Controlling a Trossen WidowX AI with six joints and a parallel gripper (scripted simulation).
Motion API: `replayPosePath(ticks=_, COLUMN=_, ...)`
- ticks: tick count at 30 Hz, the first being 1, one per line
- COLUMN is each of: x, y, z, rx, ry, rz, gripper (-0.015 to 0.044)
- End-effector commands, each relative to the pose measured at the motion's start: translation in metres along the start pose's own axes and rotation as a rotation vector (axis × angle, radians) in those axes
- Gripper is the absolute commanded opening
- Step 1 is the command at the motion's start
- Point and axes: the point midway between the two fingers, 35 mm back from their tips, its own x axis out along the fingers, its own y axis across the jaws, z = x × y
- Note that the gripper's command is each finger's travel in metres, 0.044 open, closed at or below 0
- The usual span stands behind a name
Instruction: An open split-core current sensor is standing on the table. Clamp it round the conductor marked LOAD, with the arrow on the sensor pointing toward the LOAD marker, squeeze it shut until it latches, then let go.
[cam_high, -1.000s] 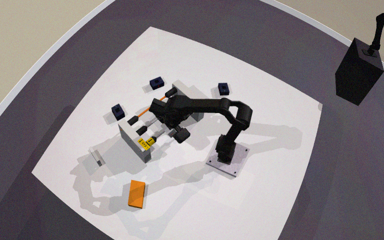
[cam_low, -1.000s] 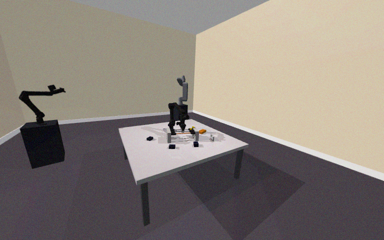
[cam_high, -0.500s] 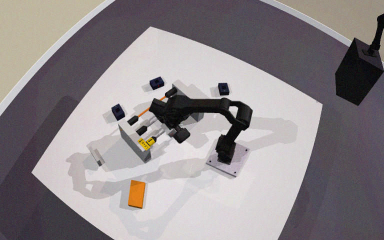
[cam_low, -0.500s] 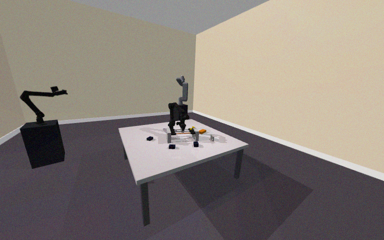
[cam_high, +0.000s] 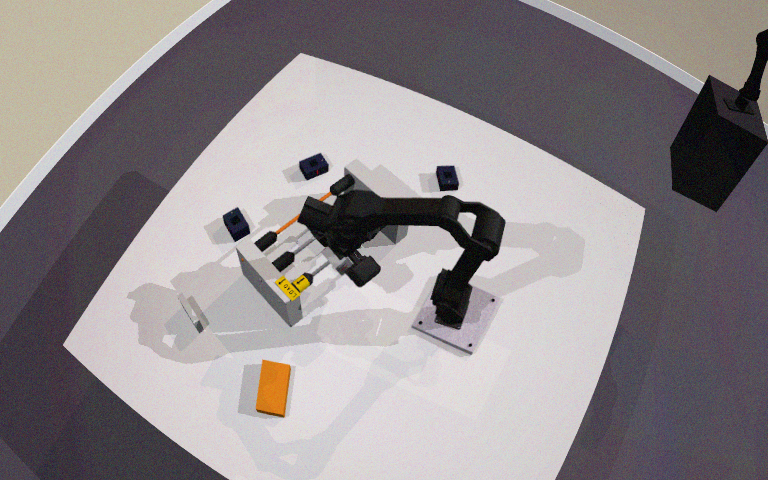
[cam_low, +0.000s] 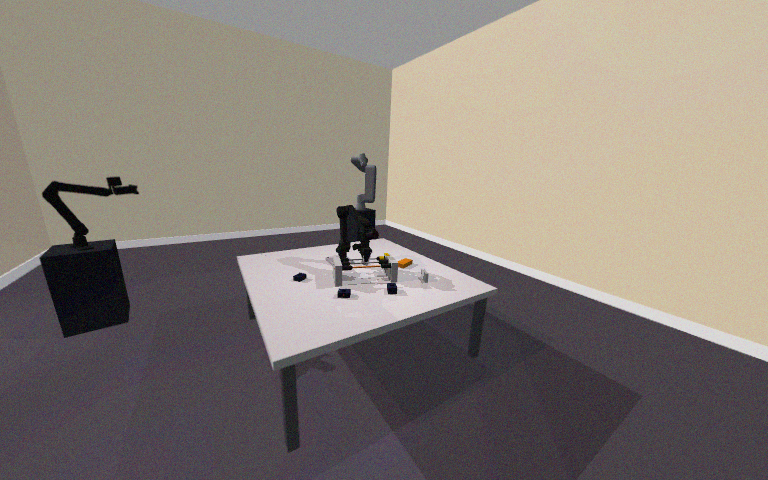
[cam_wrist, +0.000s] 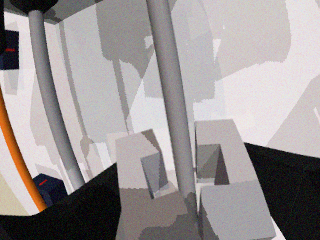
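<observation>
The orange block and a slotted bracket stand on the table, beside the conductor frame.

The matt grey conductor looks metallic, the orange block smooth plastic.

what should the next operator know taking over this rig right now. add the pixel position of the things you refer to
Gripper (cam_high: 343, 264) (cam_wrist: 179, 159): shut on the pale split-core sensor (cam_wrist: 220, 130), at the LOAD conductor (cam_wrist: 172, 90).
LOAD marker (cam_high: 287, 287): on the near support block (cam_high: 271, 285).
Done: sensor picked up, its halves on either side of the conductor.
Left: check the latch and arrow, neither readable here; squeeze more if unlatched, then let go.
</observation>
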Motion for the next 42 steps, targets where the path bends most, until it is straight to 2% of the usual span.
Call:
replayPosePath(ticks=1, x=-0.0044, y=0.0029, z=-0.0091, rx=-0.005, ry=0.037, rz=0.015, gripper=0.0000)
replayPosePath(ticks=42, x=0.0000, y=0.0000, z=0.0000, rx=0.000, ry=0.000, rz=0.000, gripper=0.0000)
